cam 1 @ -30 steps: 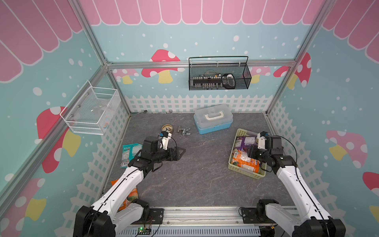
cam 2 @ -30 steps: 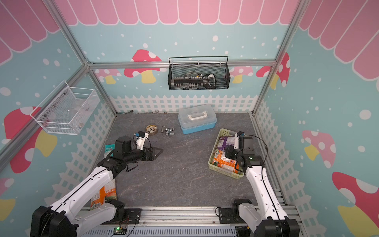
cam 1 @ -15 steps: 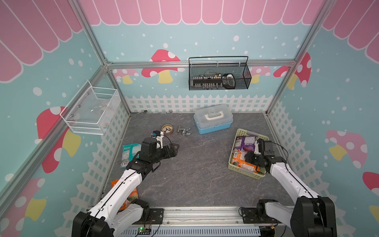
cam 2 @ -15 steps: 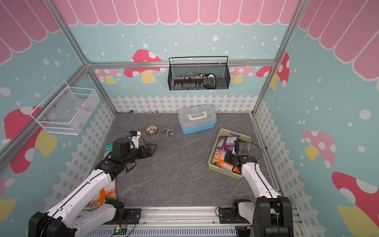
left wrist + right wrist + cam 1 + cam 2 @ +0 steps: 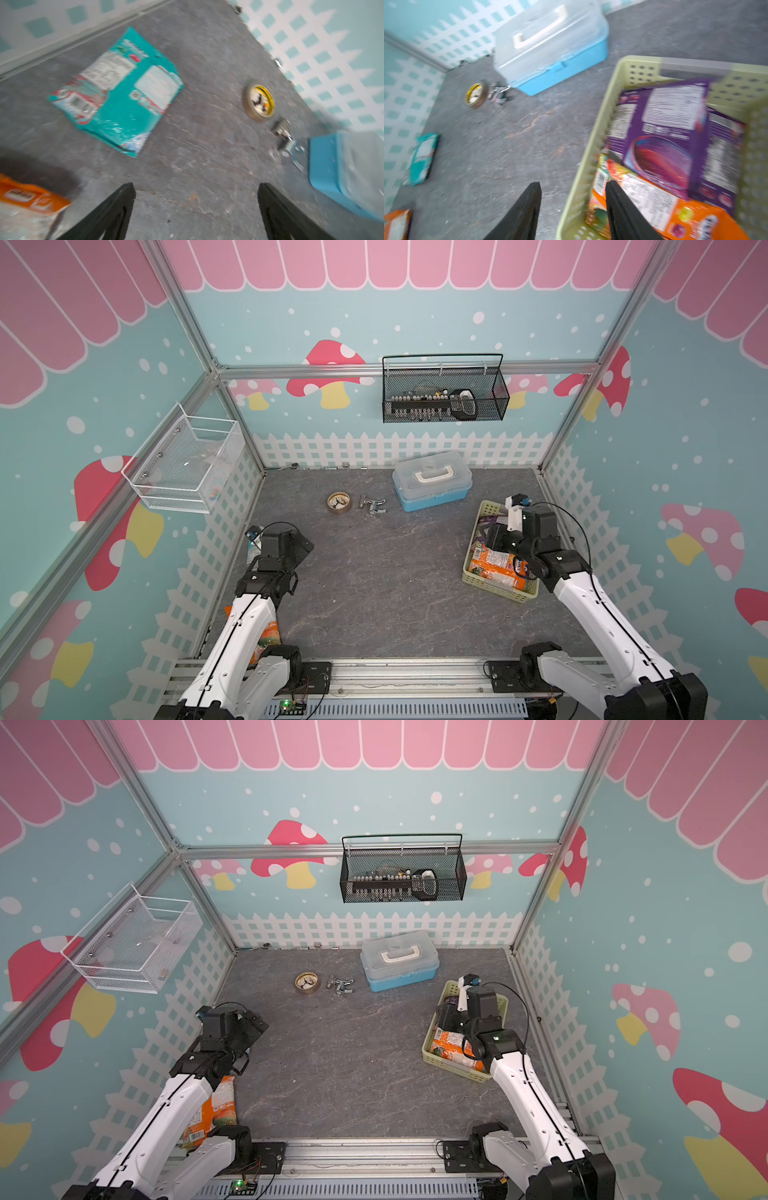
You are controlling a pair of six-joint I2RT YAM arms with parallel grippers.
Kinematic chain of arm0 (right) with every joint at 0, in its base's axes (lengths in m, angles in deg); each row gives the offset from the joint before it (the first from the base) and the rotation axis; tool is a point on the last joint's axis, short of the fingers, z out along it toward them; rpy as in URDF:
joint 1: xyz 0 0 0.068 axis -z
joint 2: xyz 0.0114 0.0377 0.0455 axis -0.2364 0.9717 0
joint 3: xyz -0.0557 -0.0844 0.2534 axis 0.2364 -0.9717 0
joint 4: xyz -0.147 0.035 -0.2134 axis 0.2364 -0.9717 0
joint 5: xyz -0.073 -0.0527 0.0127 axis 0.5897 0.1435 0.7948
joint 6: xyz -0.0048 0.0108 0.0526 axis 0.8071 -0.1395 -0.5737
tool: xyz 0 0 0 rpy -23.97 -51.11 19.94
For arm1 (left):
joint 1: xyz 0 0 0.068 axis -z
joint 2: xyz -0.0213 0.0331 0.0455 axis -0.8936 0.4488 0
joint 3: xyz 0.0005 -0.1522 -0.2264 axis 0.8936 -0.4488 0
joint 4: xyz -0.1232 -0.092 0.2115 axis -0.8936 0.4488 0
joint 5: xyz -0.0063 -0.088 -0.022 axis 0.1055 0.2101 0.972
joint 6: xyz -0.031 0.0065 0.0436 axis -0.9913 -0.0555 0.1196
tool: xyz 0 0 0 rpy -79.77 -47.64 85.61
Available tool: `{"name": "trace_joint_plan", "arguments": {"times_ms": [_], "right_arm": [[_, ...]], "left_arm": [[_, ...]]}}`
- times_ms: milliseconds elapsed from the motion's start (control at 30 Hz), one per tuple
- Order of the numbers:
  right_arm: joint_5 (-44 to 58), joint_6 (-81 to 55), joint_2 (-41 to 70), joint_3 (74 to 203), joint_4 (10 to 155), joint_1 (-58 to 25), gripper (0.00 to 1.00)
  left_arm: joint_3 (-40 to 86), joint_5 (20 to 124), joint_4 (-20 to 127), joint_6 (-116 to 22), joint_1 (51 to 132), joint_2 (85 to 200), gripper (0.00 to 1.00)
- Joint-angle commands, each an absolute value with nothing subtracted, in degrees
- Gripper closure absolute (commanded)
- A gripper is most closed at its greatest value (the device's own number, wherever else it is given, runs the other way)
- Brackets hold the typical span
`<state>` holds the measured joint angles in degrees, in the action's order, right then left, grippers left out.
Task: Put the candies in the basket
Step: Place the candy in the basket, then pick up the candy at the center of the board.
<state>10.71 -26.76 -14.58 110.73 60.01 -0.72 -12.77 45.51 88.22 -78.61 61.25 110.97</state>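
The pale yellow-green basket (image 5: pixel 498 588) (image 5: pixel 453 1069) (image 5: pixel 639 62) stands at the floor's right side. Purple candies (image 5: pixel 675 135) and an orange candy bag (image 5: pixel 654 207) lie inside it. My right gripper (image 5: pixel 490 537) (image 5: pixel 446 1019) (image 5: pixel 573 187) hangs open above the basket's left wall and holds nothing. A teal candy bag (image 5: pixel 118 93) (image 5: pixel 423 158) lies flat by the left wall. My left gripper (image 5: pixel 297 547) (image 5: pixel 249 1027) (image 5: pixel 196 187) is open and empty just beside that bag. Another orange candy bag (image 5: pixel 268 635) (image 5: pixel 216 1106) (image 5: pixel 25 209) lies under the left arm.
A blue box with a clear lid (image 5: pixel 432 485) stands at the back. To its left lie a tape roll (image 5: pixel 339 502) and small metal parts (image 5: pixel 372 505). A black wire basket (image 5: pixel 444 393) hangs on the back wall, a white one (image 5: pixel 187 464) on the left wall.
My left gripper has swung from the middle of the floor back toward the left wall. The right gripper dipped into the basket, rose again, and its jaws have widened.
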Motion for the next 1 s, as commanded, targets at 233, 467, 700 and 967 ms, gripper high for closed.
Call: {"name": "trace_joint_plan", "arguments": {"times_ms": [233, 467, 700, 967], "right_arm": [[11.2, -29.9, -4.0, 112.9, 68.4, -17.0, 0.41], [11.8, -28.1, 2.2, 115.2, 69.0, -21.8, 0.40], [11.7, -28.1, 4.3, 113.9, 71.3, -22.6, 0.40], [10.9, -28.1, 6.4, 114.1, 72.2, -23.6, 0.39]], "left_arm": [[-12.9, 38.5, 107.1, -97.2, 46.8, 115.9, 0.08], [-17.4, 42.1, 102.6, -98.4, 42.7, 117.1, 0.09], [-19.2, 41.3, 97.6, -95.6, 41.8, 121.1, 0.09], [-22.6, 49.7, 91.0, -92.8, 41.8, 124.6, 0.10]]}}
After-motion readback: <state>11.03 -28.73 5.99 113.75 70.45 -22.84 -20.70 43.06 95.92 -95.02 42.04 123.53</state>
